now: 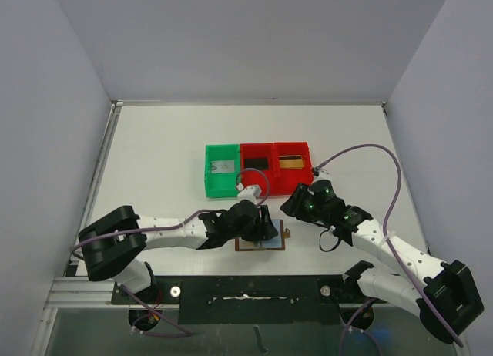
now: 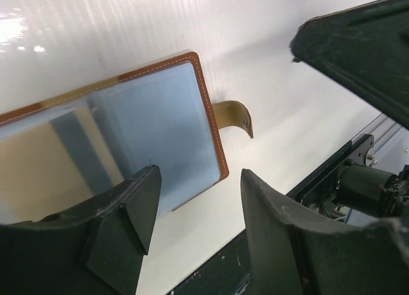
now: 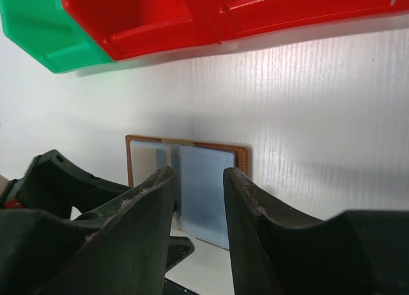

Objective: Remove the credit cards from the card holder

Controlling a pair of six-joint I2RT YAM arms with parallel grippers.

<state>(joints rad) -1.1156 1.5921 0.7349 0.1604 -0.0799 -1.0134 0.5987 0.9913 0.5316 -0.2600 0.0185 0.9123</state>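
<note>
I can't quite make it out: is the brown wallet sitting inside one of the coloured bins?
No, the card holder lies on the white table, outside the bins.

No text, label or number can be read anywhere.

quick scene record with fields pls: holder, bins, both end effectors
card holder: open flat on the table, pale blue-grey inside up, snap tab sticking out
left end effector: open, empty, over the card holder
right end effector: open, empty, near the red bins, aimed at the card holder
bins: green bin and two red bins in a row beyond the holder
</note>
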